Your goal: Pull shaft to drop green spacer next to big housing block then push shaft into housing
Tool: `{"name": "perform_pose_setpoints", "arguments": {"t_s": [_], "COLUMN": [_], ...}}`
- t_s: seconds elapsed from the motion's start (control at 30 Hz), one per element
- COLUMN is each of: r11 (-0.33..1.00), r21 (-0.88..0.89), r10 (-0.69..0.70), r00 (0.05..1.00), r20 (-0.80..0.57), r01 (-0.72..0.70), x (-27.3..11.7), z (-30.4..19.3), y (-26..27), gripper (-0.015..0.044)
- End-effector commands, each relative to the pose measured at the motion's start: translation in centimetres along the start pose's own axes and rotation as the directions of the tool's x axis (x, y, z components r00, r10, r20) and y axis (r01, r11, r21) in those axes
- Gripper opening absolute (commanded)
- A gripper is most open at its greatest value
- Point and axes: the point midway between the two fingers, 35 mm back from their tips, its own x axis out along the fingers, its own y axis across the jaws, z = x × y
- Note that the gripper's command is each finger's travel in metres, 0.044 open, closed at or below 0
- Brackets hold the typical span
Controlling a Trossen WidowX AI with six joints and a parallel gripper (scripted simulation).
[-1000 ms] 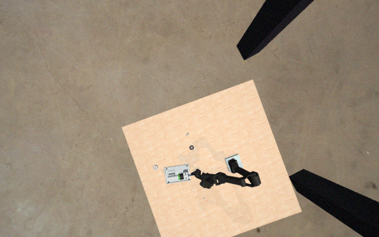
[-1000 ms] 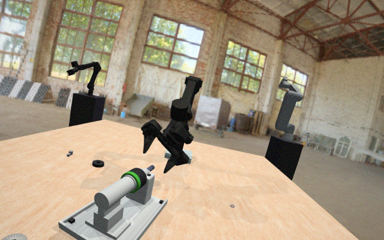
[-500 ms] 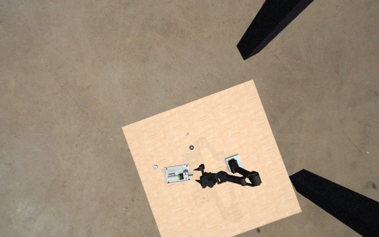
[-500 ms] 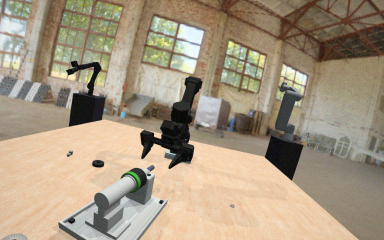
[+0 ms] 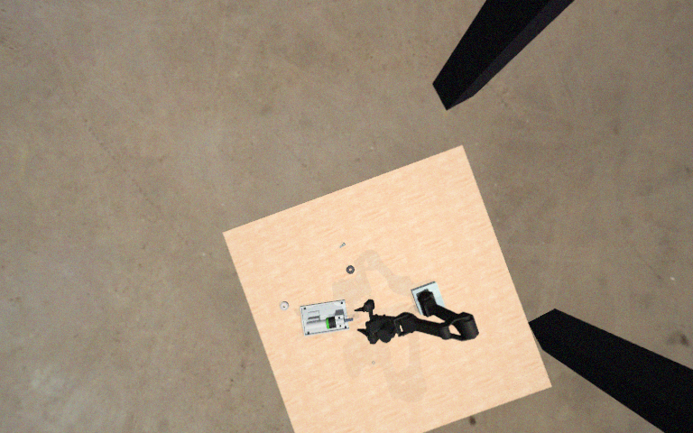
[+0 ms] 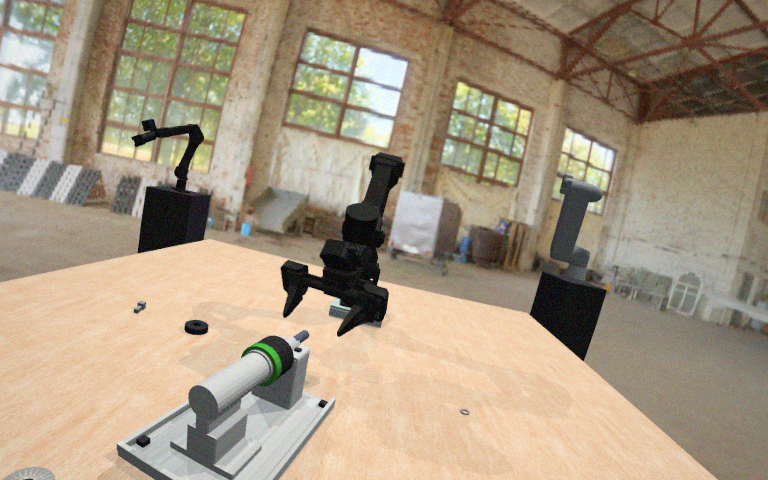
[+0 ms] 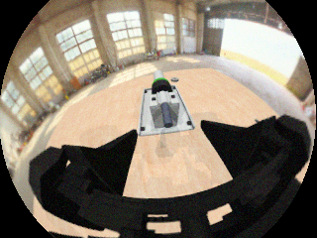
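One shaft (image 5: 349,319) (image 6: 301,336) (image 7: 166,115) — long axis level, end pointing toward open pincer (image 5: 360,320) (image 6: 312,324) (image 7: 169,127).

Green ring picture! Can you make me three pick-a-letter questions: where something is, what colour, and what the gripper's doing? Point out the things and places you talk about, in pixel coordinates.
1. Where's the green ring (image 5: 328,322) (image 6: 276,365) (image 7: 158,80)?
A in the gripper
B between grey cylinder and black ring
C beside the base

2. What colour is the thick loose ring (image 5: 346,269) (image 6: 196,331)?
A red
B yellow
C black

3. How is the gripper (image 5: 357,320) (image 6: 311,325) (image 7: 169,127)?
A open, empty
B shut, empty
C gripping the shaft

Answers:
1 B: green sits between the grey cylinder (image 5: 316,325) (image 6: 235,376) and black ring (image 5: 332,322) (image 6: 284,352) (image 7: 159,87).
2 C: it looks black in the exterior view.
3 A: its fingers are wide apart, nothing between.
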Motion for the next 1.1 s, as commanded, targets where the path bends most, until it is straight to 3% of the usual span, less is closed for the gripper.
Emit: {"name": "perform_pose_setpoints", "arguments": {"t_s": [0.0,1.07], "r11": [1.0,1.0], "r21": [0.006,0.005], "r10": [-0.003,-0.003], "r00": [1.0,1.0], "r20": [0.006,0.008], "r01": [0.003,0.003], "x": [-0.1,2.7], "z": [0.1,0.4], "y": [0.0,-0.1], "gripper": [0.044,0.044]}}
